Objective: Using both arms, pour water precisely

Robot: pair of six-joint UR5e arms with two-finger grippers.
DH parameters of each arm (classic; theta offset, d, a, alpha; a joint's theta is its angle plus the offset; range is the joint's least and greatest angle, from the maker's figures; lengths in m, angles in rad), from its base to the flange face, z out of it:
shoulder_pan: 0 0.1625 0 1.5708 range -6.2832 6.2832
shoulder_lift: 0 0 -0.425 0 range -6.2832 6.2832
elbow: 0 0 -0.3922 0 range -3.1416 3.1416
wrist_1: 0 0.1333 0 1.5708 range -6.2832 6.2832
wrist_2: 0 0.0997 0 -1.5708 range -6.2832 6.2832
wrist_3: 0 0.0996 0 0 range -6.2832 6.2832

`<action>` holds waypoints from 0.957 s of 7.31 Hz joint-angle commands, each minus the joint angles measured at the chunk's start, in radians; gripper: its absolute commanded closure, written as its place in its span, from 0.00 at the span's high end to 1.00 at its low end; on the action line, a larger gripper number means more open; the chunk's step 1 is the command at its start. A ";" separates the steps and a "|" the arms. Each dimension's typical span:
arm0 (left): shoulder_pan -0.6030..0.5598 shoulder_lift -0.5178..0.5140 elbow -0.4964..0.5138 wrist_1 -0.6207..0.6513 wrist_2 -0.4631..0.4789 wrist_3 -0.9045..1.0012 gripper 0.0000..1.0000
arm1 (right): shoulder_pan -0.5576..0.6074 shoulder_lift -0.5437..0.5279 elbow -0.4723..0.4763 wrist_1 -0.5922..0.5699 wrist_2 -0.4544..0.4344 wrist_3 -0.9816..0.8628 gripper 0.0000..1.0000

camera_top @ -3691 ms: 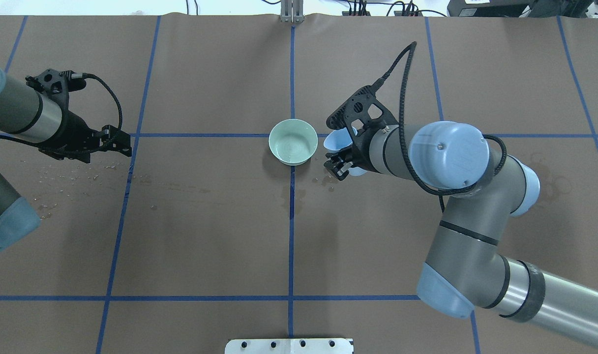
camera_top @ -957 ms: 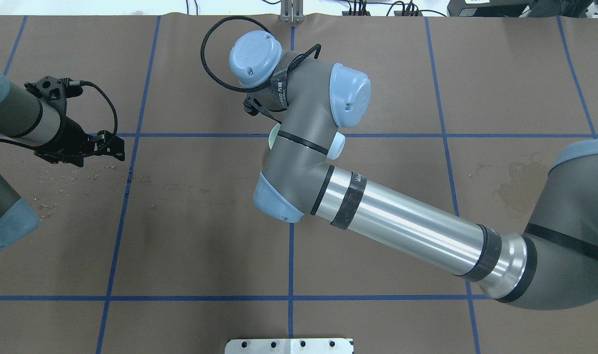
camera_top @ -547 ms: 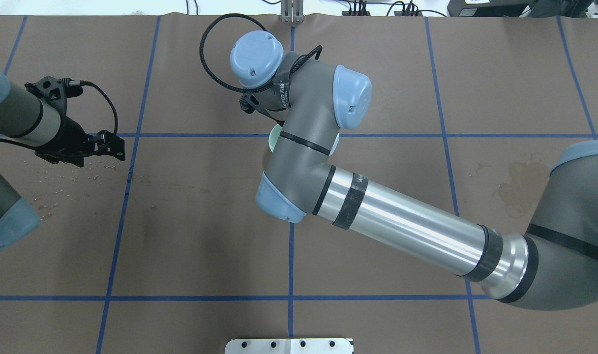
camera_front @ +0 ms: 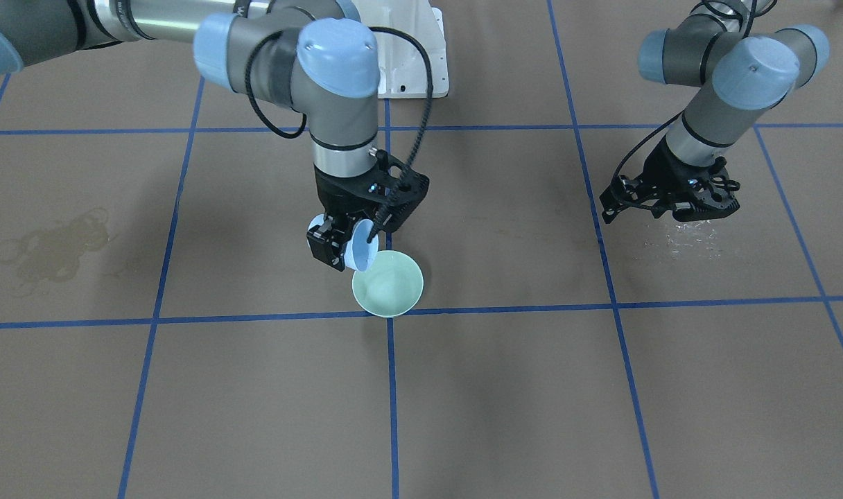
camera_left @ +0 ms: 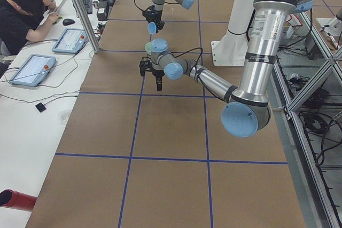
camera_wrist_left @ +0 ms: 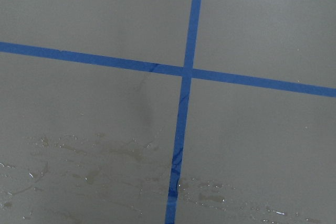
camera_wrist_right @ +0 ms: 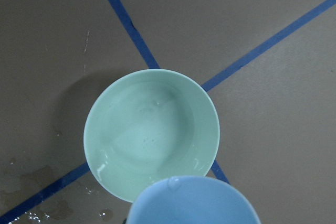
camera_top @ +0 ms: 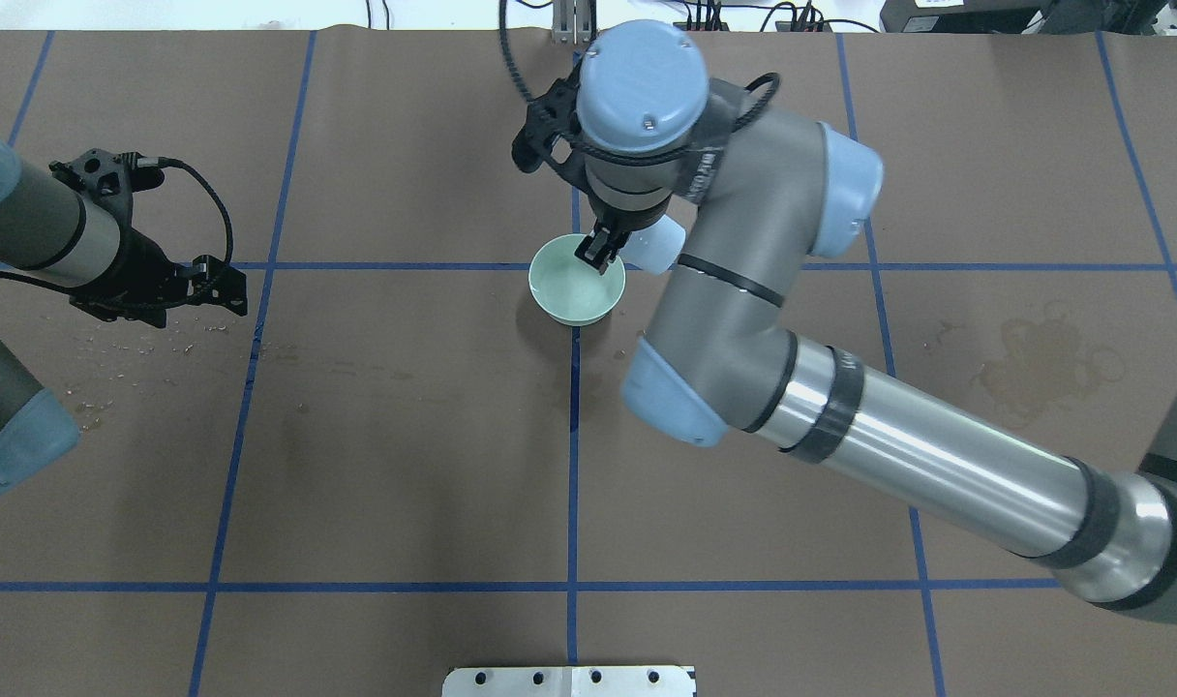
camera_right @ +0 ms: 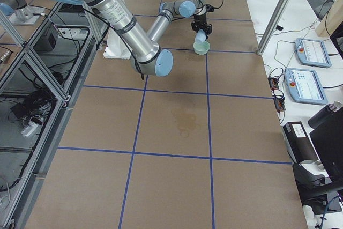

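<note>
Where the front-facing camera looks down, the right gripper (camera_front: 349, 244) clamps a tilted light-blue cup (camera_front: 362, 258) above a mint-green bowl (camera_front: 406, 296). Overhead, the left gripper (camera_top: 232, 288) hangs far left, fingers apart, empty. Right wrist: water (camera_wrist_right: 149, 135) lies in the bowl.

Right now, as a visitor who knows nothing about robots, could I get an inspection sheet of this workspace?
Surface: brown paper with a blue tape grid; wet splashes below the left tool, a dried stain on the other side.
Job's things: light blue cup tilted over the green bowl; water shows as faint glints in the bowl.
Clutter: nothing seen.
Tools: right tool shut on the cup; left tool holds nothing, open.
Cables: black cables loop at each wrist.
Surroundings: a person at a side desk with tablets.
</note>
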 commanded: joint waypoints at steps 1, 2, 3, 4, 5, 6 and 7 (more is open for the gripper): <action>0.003 -0.003 0.000 0.000 0.000 -0.001 1.00 | 0.037 -0.167 0.169 0.236 -0.004 0.238 0.00; 0.001 -0.003 0.000 0.000 0.000 -0.001 1.00 | 0.061 -0.233 0.250 0.244 -0.012 0.390 0.00; 0.001 -0.003 0.000 0.000 0.000 -0.001 1.00 | 0.095 -0.312 0.312 0.243 -0.068 0.510 0.00; 0.001 -0.003 0.000 0.000 0.000 -0.001 1.00 | 0.141 -0.427 0.367 0.244 -0.085 0.628 0.00; 0.001 -0.001 0.000 0.000 0.000 -0.003 1.00 | 0.211 -0.484 0.384 0.243 -0.086 0.788 0.00; 0.001 -0.001 0.000 0.000 0.000 -0.004 1.00 | 0.226 -0.549 0.389 0.246 -0.157 1.041 0.00; 0.003 -0.003 -0.003 -0.001 0.002 -0.032 1.00 | 0.215 -0.634 0.406 0.247 -0.349 1.095 0.00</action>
